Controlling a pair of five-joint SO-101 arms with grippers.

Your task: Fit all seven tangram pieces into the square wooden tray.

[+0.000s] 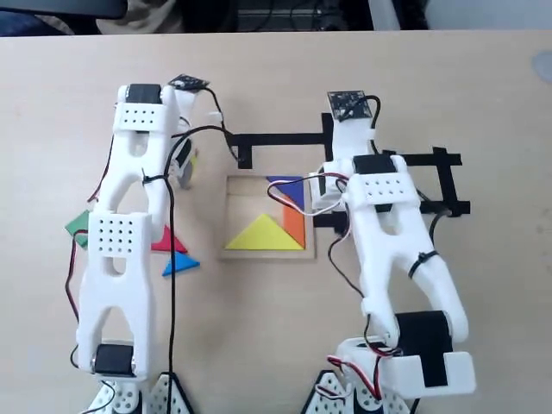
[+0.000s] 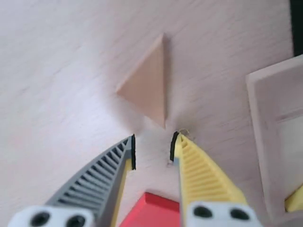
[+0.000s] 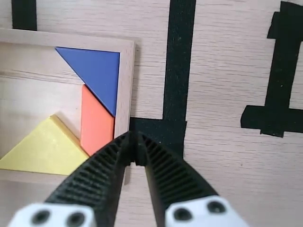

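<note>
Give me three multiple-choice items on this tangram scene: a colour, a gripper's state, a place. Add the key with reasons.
1. In the tray, what colour is the piece touching both the blue triangle and the yellow triangle?
A) green
B) orange
C) red

2. How are the right gripper's fingers?
A) wide open
B) shut on the blue triangle
C) shut, holding nothing

3. Where does the plain wooden triangle lie?
A) in the tray
B) between the right gripper's fingers
C) on the table, just ahead of the left gripper's open fingers

Key:
1 B, the right wrist view shows orange there.
2 C, the fingers meet with nothing between.
3 C, it lies on bare table beyond them.
</note>
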